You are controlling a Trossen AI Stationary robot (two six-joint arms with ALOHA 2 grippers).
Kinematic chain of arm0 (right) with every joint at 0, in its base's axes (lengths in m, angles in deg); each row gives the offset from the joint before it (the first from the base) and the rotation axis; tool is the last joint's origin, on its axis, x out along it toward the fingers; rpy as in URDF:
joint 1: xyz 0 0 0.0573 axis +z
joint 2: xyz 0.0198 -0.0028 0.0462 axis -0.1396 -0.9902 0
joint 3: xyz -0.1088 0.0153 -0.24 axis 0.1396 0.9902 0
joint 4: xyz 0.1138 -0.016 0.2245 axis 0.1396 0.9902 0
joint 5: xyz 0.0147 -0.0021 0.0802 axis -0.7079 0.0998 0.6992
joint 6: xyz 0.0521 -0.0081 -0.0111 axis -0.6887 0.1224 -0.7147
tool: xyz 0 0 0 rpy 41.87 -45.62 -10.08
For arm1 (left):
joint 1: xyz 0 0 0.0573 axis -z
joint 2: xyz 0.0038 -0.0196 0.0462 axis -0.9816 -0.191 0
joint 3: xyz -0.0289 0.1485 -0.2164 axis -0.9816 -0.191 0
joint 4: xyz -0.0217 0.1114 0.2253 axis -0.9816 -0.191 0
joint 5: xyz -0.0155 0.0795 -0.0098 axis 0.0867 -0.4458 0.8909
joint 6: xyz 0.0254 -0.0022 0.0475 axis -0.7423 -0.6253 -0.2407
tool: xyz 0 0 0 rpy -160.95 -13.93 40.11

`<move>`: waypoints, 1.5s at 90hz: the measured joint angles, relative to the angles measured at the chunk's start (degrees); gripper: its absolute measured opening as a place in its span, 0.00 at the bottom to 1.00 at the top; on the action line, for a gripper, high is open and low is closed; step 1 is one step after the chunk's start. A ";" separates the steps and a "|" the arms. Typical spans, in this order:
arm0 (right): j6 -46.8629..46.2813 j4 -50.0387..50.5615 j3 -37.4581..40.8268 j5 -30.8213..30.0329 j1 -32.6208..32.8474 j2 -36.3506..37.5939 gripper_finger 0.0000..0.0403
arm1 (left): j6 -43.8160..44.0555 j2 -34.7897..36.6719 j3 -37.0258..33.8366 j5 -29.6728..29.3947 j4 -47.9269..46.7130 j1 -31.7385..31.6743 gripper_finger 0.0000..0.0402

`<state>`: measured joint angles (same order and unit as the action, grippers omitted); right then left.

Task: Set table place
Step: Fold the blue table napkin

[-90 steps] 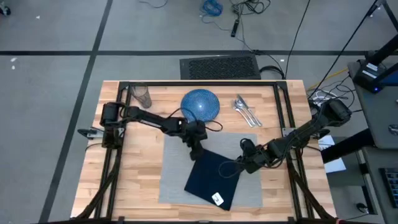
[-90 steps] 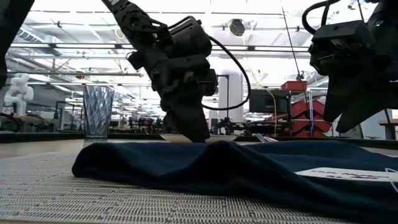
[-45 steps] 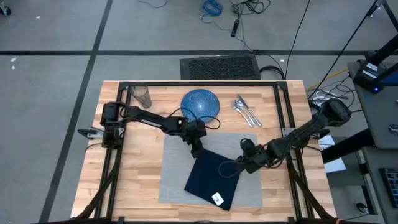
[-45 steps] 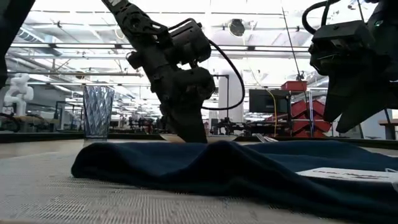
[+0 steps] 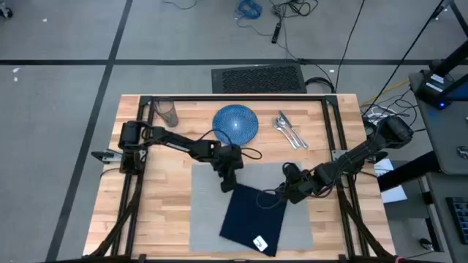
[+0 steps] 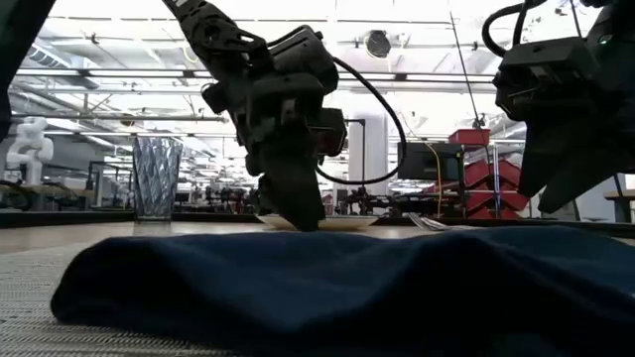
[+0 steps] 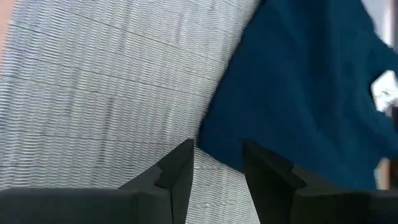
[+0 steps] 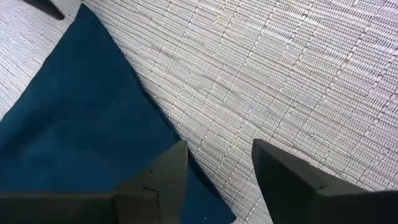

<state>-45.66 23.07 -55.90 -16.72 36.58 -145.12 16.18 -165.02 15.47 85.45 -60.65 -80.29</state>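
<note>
With both grippers, left (image 5: 228, 184) and right (image 5: 284, 196), spread at the napkin's (image 5: 252, 215) corners on the placemat (image 5: 205, 212), I judged squaring it came next.

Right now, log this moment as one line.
left gripper: open, at navy napkin corner | right gripper: open, at adjacent corner | napkin: on grey placemat | plate, glass, cutlery: off mat

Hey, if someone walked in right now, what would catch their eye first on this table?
Probably the navy napkin lying askew on the grey placemat, with the left gripper and right gripper both open at its far corners. Behind them sit a blue plate, silverware and a clear glass.
</note>
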 joint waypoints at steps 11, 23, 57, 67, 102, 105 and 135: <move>0.00 0.00 0.00 0.00 0.00 0.00 0.41 | 0.00 -0.02 -0.02 -0.07 0.02 0.38 0.30; 0.00 0.00 0.00 0.00 0.00 0.00 0.41 | 0.02 0.00 -0.02 -2.49 0.04 0.76 0.30; 0.20 0.11 0.00 -0.06 -0.02 0.00 0.41 | 0.08 0.00 -0.07 -2.36 2.33 3.89 0.30; 0.22 0.13 0.00 -0.28 -0.07 0.00 0.41 | -0.07 0.00 -0.07 -2.94 2.45 4.41 0.30; 0.22 0.11 0.00 -0.29 -0.09 0.00 0.41 | 0.13 0.00 -0.07 -11.50 2.34 5.86 0.13; 0.22 0.11 0.00 -0.29 -0.09 0.00 0.41 | 0.14 0.00 -0.07 -11.50 2.34 5.86 0.07; 0.24 0.13 0.00 -0.26 -0.09 0.00 0.41 | 0.14 0.51 -0.07 -10.22 -0.75 5.01 0.00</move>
<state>-45.42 23.20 -55.90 -16.98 36.49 -145.12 16.32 -164.51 15.40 75.23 -61.40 -75.28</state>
